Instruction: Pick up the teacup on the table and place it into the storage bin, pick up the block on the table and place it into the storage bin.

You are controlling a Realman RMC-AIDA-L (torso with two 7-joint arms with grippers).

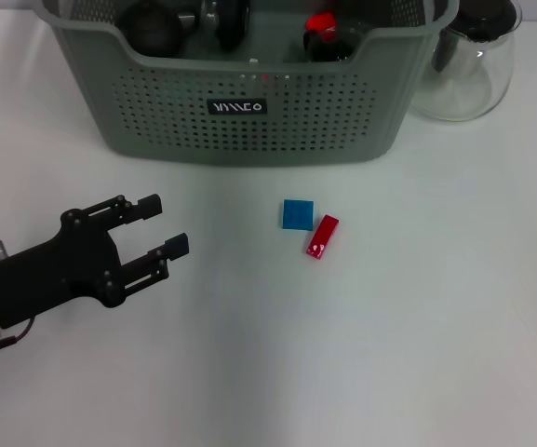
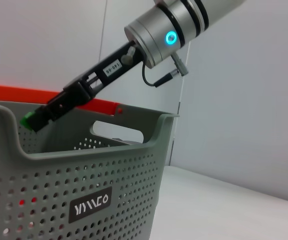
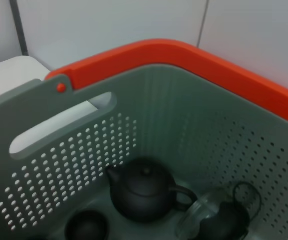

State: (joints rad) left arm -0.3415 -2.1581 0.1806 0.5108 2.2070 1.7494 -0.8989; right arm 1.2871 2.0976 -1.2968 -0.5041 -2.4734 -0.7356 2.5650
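The grey-green storage bin [image 1: 249, 130] stands at the table's far edge. On its floor are a black teapot [image 3: 141, 192] and a small black teacup [image 3: 86, 227]. A blue block [image 1: 297, 214] and a red block [image 1: 322, 236] lie on the table in front of the bin, almost touching. My left gripper [image 1: 168, 223] hovers open and empty near the table's left side, well left of the blocks. In the left wrist view my right gripper [image 2: 31, 120] reaches over the bin [image 2: 84, 175] with a small green block [image 2: 28, 120] at its fingertips.
A clear glass jug [image 1: 468, 65] with a dark lid stands right of the bin. A glass vessel with a dark lid [image 3: 218, 217] also lies inside the bin. An orange rim [image 3: 223, 65] runs behind the bin. White tabletop spreads around the blocks.
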